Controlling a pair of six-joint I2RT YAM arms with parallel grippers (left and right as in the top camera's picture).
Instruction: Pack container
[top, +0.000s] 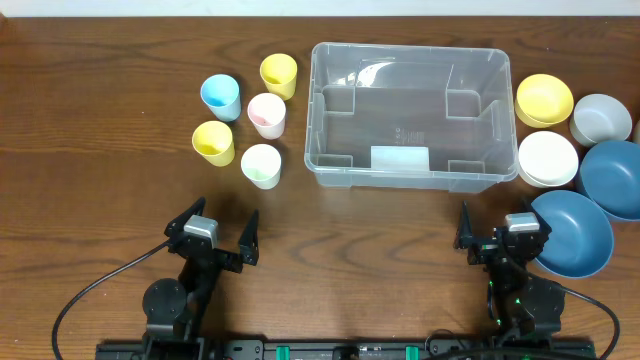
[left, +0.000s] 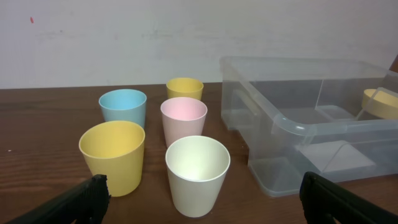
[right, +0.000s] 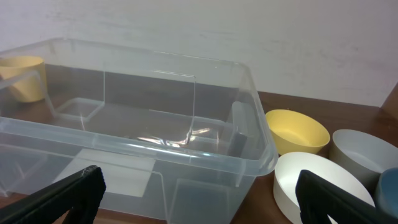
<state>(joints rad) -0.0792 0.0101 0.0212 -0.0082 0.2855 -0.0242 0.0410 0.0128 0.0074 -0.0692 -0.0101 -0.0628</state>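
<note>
The clear container stands empty at the middle back of the table, and shows in the left wrist view and right wrist view. Left of it stand several cups: blue, yellow, pink, yellow and white. My left gripper is open and empty near the front edge, with the white cup ahead of it. My right gripper is open and empty in front of the container's right end.
Bowls lie right of the container: yellow, grey, white and two blue. The nearer blue bowl is below and to the right of the right gripper. A pale wall stands behind the table.
</note>
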